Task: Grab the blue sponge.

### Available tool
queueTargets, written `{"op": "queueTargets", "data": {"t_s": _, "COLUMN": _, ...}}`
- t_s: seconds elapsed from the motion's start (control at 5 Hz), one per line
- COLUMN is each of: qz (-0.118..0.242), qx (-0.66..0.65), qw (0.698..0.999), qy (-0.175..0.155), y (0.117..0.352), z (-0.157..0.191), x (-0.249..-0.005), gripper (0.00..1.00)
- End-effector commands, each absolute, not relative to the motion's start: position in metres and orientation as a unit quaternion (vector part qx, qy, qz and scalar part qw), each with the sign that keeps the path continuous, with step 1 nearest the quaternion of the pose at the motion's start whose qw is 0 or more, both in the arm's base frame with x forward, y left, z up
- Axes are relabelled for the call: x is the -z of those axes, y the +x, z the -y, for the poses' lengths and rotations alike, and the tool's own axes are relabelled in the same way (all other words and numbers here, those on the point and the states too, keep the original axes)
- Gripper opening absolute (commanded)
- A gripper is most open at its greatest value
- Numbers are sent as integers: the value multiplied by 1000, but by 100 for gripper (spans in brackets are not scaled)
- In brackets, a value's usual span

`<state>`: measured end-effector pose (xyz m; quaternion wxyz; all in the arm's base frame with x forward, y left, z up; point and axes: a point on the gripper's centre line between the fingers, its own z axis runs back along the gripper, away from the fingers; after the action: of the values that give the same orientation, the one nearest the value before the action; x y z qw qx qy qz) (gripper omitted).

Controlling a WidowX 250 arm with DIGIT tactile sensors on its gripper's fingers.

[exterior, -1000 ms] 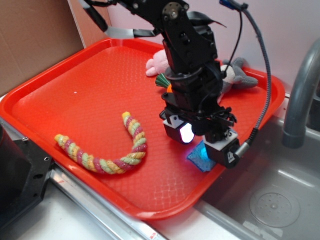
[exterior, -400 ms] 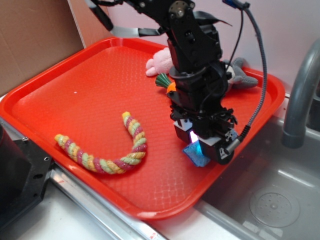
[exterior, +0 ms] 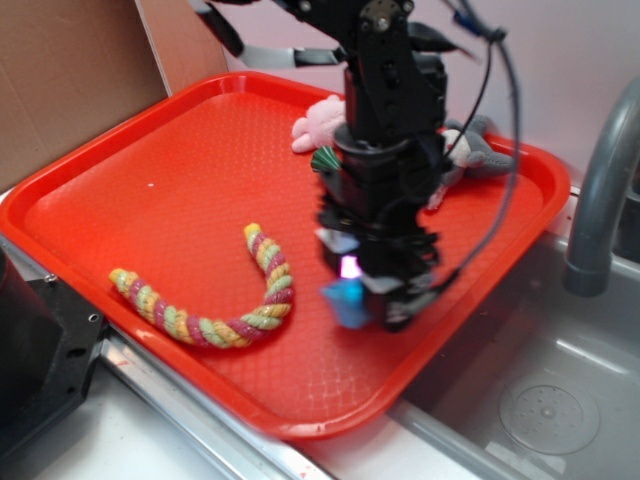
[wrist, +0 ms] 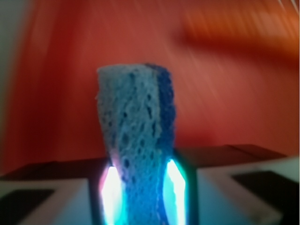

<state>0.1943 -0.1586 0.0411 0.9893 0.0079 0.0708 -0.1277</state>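
The blue sponge (wrist: 136,140) is a light-blue porous block, squeezed between my two glowing pads (wrist: 110,197) in the wrist view and sticking out ahead of them over the red tray. From outside, my gripper (exterior: 365,290) hangs over the tray's near-right part, shut on the blue sponge (exterior: 346,302), which juts out low on its left. The picture is blurred by motion, so whether the sponge touches the tray is unclear.
The red tray (exterior: 150,160) also holds a striped rope toy (exterior: 215,305) at the front left, a pink plush (exterior: 318,128), a grey plush (exterior: 480,152) and a carrot top (exterior: 324,160) behind the arm. A sink basin (exterior: 545,400) and faucet (exterior: 600,180) lie right.
The gripper has closed on the sponge and swung left, away from the tray's right rim, carrying the sponge with it.
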Motion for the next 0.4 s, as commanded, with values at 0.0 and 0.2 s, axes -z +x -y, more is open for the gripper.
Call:
{"op": "queueTargets", "data": {"t_s": 0.0, "qz": -42, "qx": 70, "qw": 997, "qy": 16, "y": 177, "z": 86, "x": -156, "gripper": 0}}
{"op": "queueTargets", "data": {"t_s": 0.2, "qz": -18, "qx": 18, "qw": 999, "qy": 31, "y": 159, "z": 48, "x": -206, "gripper": 0}}
